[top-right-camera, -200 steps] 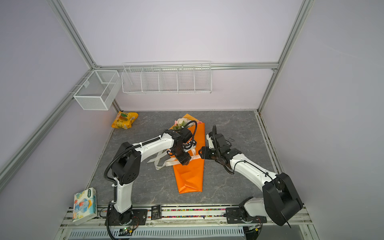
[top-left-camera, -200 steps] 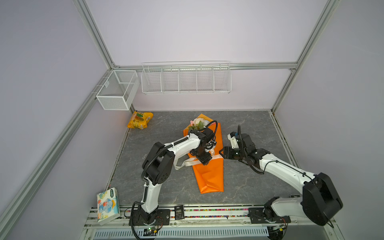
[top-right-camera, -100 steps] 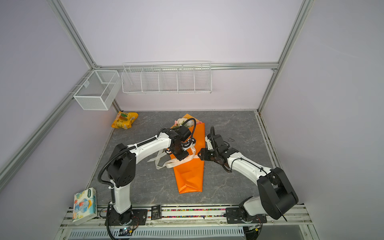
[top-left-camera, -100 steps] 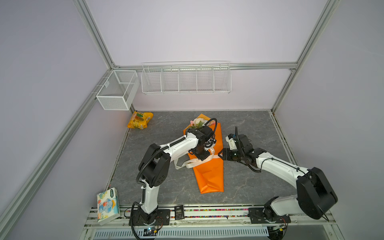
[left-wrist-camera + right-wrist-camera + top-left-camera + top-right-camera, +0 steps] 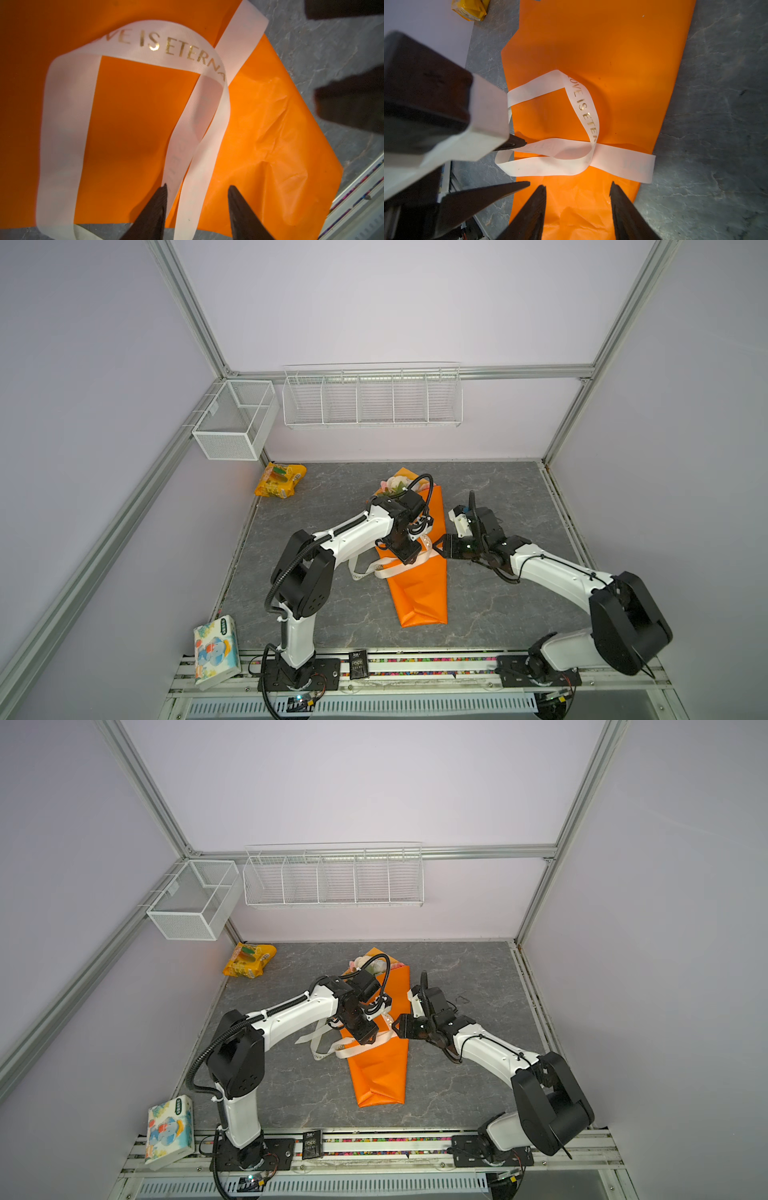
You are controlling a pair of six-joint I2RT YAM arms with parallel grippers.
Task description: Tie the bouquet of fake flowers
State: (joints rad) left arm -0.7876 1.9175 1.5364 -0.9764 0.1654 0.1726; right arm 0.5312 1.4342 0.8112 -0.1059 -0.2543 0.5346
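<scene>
Orange-wrapped bouquet of fake flowers [image 5: 419, 593] lies flat mid-tabletop [image 5: 332, 506], blooms toward the back wall. White ribbon [image 5: 145, 41] is only crossed in a slack loop over the wrap, no knot cinched. Left tool [image 5: 198, 187]: jaws apart, one strand running loose between them, not pinched. Right tool [image 5: 577, 185]: jaws apart too, empty, just short of the ribbon near the wrap's right edge. Risks: closing off-centre misses the flat strand; pulling one side alone drags the light wrap or undoes the crossing; slick ribbon slips and the loop collapses.
</scene>
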